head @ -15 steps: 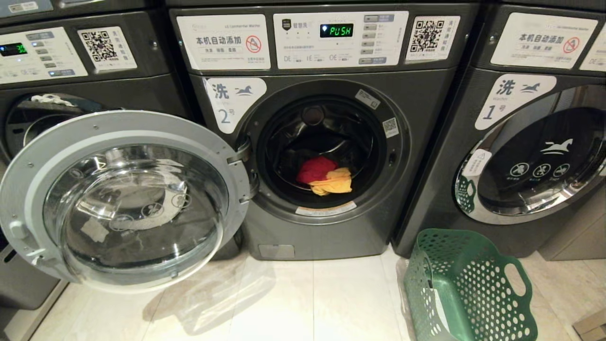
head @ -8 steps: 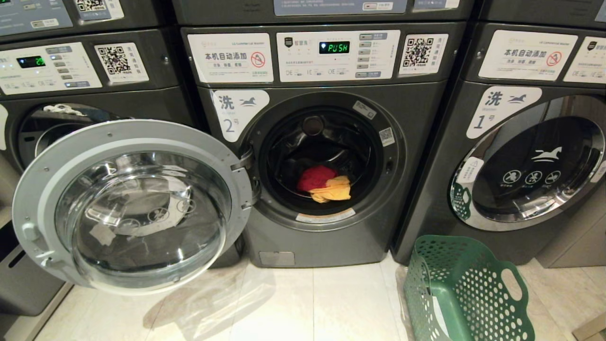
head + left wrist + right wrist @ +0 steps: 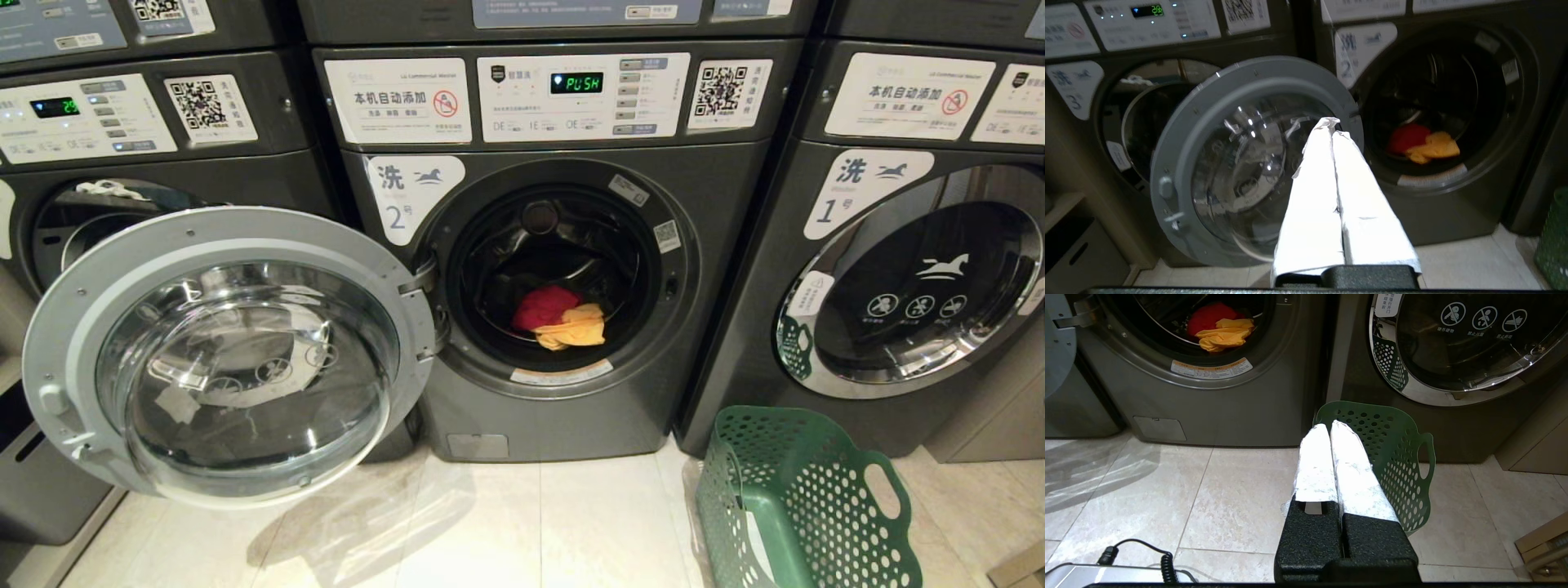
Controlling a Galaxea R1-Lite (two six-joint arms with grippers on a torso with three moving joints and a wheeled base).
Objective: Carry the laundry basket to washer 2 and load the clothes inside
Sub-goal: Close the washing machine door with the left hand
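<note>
Washer 2 (image 3: 563,425) stands in the middle with its round door (image 3: 229,359) swung wide open to the left. In its drum lie the clothes that show: a red piece (image 3: 543,304) and a yellow piece (image 3: 578,325). The green laundry basket (image 3: 824,498) stands on the floor to the right, in front of the neighbouring machine. Neither arm shows in the head view. My left gripper (image 3: 1331,124) is shut and empty, held in the air before the open door's hinge side. My right gripper (image 3: 1329,426) is shut and empty, just short of the basket (image 3: 1400,465).
Washer 1 (image 3: 914,286) on the right has its door shut. A third washer (image 3: 1073,87) on the left is partly covered by the open door. A coiled black cable (image 3: 1139,555) lies on the tiled floor. A cardboard box (image 3: 1543,547) sits at the far right.
The whole head view shifted between the earliest frame and now, with the washers sitting lower and smaller in it: the camera moved. Door, clothes and basket kept their places.
</note>
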